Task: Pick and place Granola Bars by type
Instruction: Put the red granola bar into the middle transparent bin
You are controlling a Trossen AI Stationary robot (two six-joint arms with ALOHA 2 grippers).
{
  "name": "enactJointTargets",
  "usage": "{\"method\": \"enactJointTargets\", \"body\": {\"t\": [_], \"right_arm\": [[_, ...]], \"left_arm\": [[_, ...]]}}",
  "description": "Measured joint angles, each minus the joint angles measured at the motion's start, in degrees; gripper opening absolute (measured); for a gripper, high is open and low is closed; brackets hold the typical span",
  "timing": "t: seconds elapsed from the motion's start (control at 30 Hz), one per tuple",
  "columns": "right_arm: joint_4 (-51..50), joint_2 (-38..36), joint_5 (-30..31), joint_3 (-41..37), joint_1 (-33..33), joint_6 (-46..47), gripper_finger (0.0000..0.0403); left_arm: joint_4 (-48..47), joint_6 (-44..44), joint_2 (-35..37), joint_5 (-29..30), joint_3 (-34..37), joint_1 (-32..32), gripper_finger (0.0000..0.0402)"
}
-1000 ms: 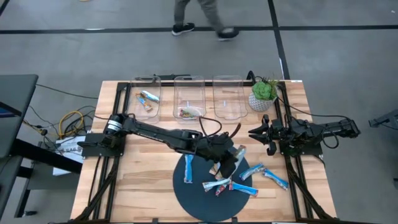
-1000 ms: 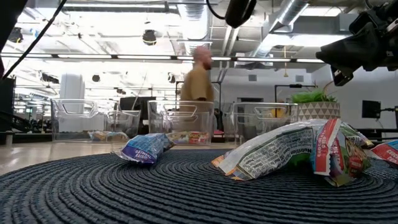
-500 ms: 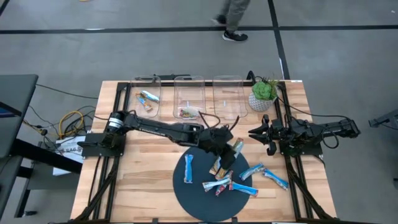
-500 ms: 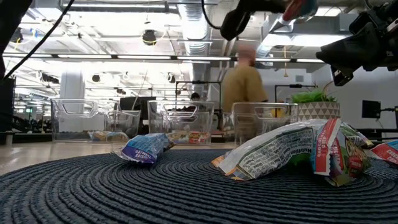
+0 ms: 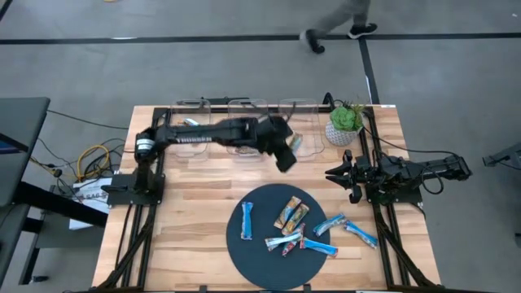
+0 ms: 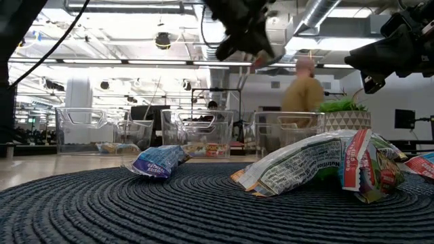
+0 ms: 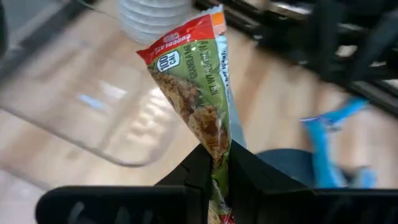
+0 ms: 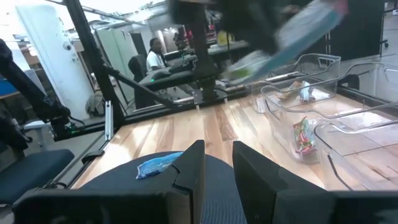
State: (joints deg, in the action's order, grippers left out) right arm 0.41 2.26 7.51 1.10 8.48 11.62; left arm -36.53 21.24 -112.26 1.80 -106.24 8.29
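Transport step: left pincer [image 7: 214, 163] pinches a multicoloured granola bar [image 7: 198, 99] above the clear bins [image 5: 298, 140]. Next move, presumably: lower over the matching bin, then release. Right pincer [image 8: 216, 167] waits nearly closed, empty, beside the plant pot [image 5: 339, 133].

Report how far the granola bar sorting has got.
Done: a blue-wrapped bar lies in the left clear plastic bin and a multicoloured bar in the middle clear bin.

In hand: the left gripper, shut on a red-and-green wrapped granola bar, is up by the bins.

Left: several blue and multicoloured bars on and beside the dark round woven mat. The right gripper waits at the table's right side.
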Motion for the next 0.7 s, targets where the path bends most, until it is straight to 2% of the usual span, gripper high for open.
{"method": "enactJointTargets", "body": {"t": [0.33, 0.7], "right_arm": [[0.0, 0.0, 0.0, 0.0, 0.0, 0.0, 0.0077], [0.0, 0.0, 0.0, 0.0, 0.0, 0.0, 0.0077]], "left_arm": [[-11.9, -17.9, 2.6, 3.4, 0.0, 10.0, 0.0032], [-17.4, -28.2, 3.4, 7.6, 0.0, 16.2, 0.0032]]}}
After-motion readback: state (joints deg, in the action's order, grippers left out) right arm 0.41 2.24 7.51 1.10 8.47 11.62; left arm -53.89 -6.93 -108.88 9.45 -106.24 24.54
